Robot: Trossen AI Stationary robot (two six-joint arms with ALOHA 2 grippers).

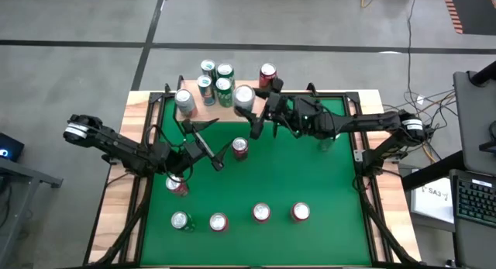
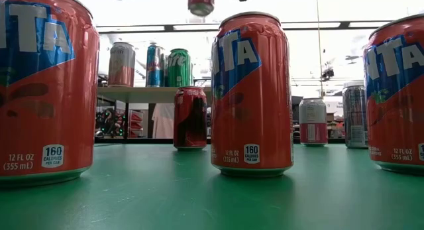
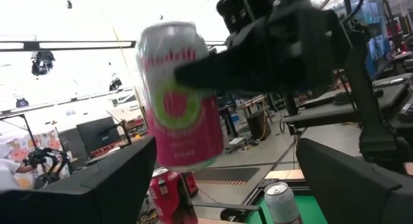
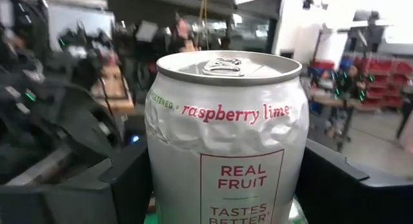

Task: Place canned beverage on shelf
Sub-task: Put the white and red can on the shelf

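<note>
We had the right gripper (image 1: 249, 123) clamped round a white raspberry lime can (image 4: 226, 140), one finger on each side of it, top up, and carried in the air. In the left wrist view that same can (image 3: 179, 98) hung tilted in the right arm's dark fingers, clear of everything under it. Our left gripper (image 1: 208, 143) sat just beside and a bit lower, jaws spread wide with nothing between them, pointing up toward the can. A red can (image 1: 240, 148) stood on the green table (image 1: 310, 176) just beside the left fingertips. Farther on, right next to the held can, was the shelf (image 1: 203, 112), its light-wood board already loaded with a cluster of cans (image 1: 215, 81). From table height the shelf (image 2: 149, 92) showed up behind a row of big orange cans (image 2: 252, 91).
</note>
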